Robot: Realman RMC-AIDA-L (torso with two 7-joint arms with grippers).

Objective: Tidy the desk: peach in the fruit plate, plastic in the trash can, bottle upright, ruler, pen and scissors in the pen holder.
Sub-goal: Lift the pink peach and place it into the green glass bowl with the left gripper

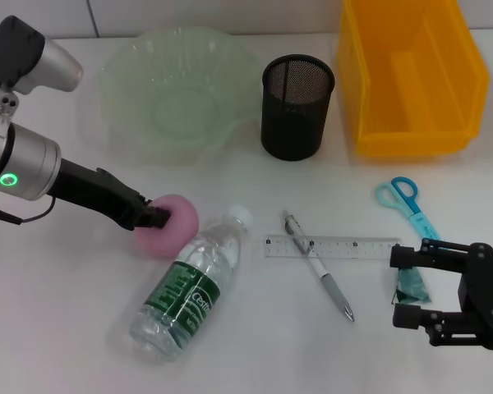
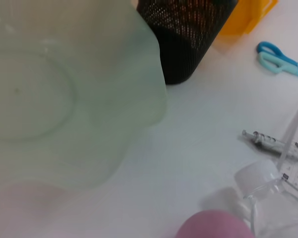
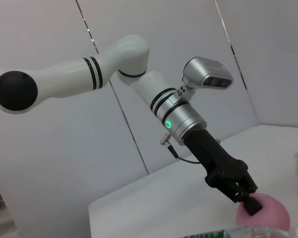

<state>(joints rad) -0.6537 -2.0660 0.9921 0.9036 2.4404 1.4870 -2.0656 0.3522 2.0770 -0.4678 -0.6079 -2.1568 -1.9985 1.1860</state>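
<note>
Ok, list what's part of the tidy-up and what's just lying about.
Job: peach (left gripper at it), plate, bottle, ruler, pen, scissors, plastic scrap (right gripper around it), pen holder, yellow bin.
Lying about: nothing.

We see a white desk [image 1: 57, 328] carrying a pale green wavy plastic plate [image 1: 177, 90], black mesh pen holder [image 1: 297, 107], yellow plastic bin [image 1: 411, 78], pink round peach [image 1: 171, 224], toppled clear bottle [image 1: 189, 287], transparent ruler [image 1: 333, 246], grey-tipped pen [image 1: 316, 264], blue scissors [image 1: 409, 203] and crumpled green plastic [image 1: 411, 283].
</note>
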